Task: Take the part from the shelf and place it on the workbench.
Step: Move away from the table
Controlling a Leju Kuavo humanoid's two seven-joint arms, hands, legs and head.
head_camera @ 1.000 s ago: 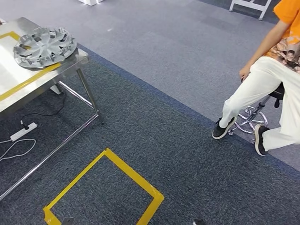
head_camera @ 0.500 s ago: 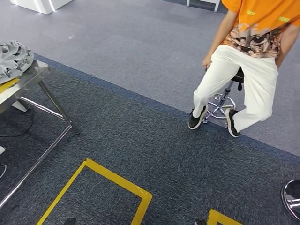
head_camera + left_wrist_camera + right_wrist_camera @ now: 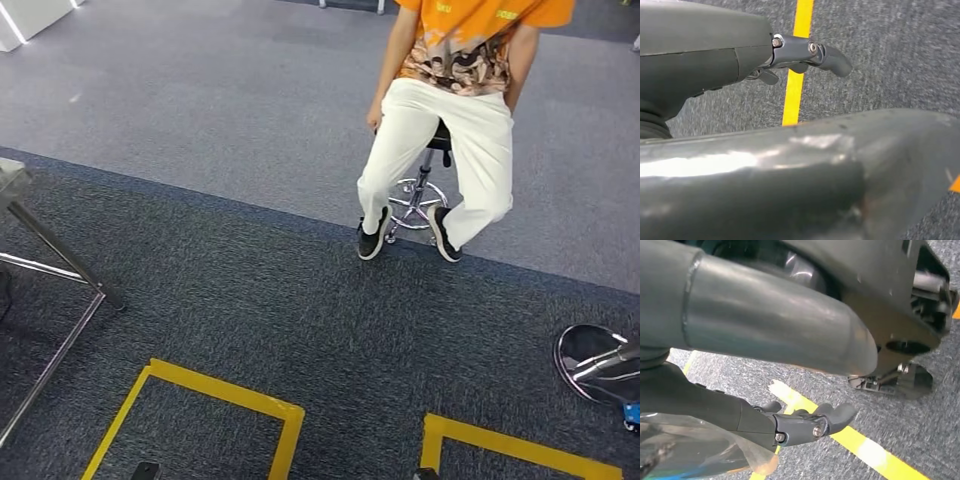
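Observation:
My left hand (image 3: 806, 52) hangs over grey carpet and a yellow tape line (image 3: 796, 80), its fingers stretched out with nothing in them. My right hand (image 3: 806, 422) hangs the same way above another yellow line (image 3: 862, 447) and holds nothing. In the head view, one corner of the steel workbench (image 3: 9, 178) sits at the far left edge, with its slanted leg (image 3: 68, 255) reaching the floor.
A person (image 3: 453, 90) in an orange shirt and white trousers sits on a wheeled stool (image 3: 419, 195) straight ahead. Two yellow tape squares (image 3: 219, 392) (image 3: 513, 443) mark the dark carpet in front of me. A round metal base (image 3: 596, 360) lies at the right edge.
The whole view has swung right, so the camera turned. The workbench with the silver wheel cover slid out to the left. The person moved to the middle, and a second yellow square and the metal base came in.

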